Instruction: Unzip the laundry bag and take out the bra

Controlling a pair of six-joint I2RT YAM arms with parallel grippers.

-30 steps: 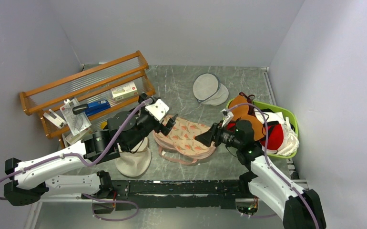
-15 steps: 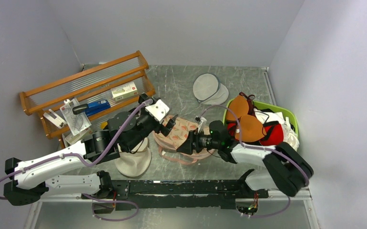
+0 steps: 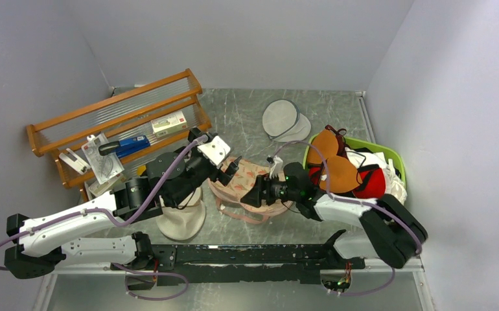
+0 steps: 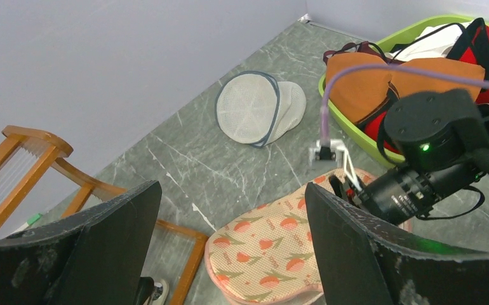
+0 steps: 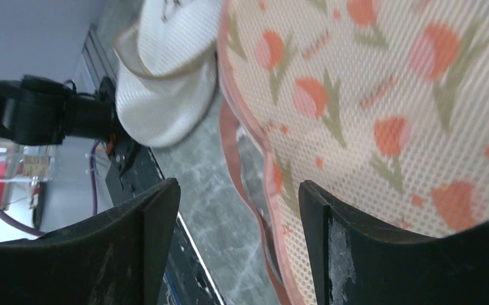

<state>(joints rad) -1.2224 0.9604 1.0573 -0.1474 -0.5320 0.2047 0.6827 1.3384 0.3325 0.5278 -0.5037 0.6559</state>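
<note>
The pale pink laundry bag [image 3: 247, 181] with red-orange motifs lies flat on the table between both arms. Its pink rim [image 5: 274, 190] looks closed, and its loop handle [image 5: 232, 149] lies beside it. My left gripper [image 3: 231, 167] hovers open and empty over the bag's left end [image 4: 274, 254]. My right gripper [image 3: 250, 197] is open and empty, low at the bag's near edge, with the rim between its fingers [image 5: 239, 248]. The orange bra [image 3: 339, 173] with black trim lies on top of the green basket, also in the left wrist view [image 4: 362, 82].
The green basket [image 3: 391, 155] at the right holds red bras and white items. A cream mesh bag [image 3: 182, 217] lies left of the laundry bag. A round white mesh pouch [image 3: 282, 120] lies at the back. A wooden rack [image 3: 114, 123] stands at the left.
My right arm has swung left from beside the basket and lowered its open gripper to the bag's near edge. The left arm has not moved.
</note>
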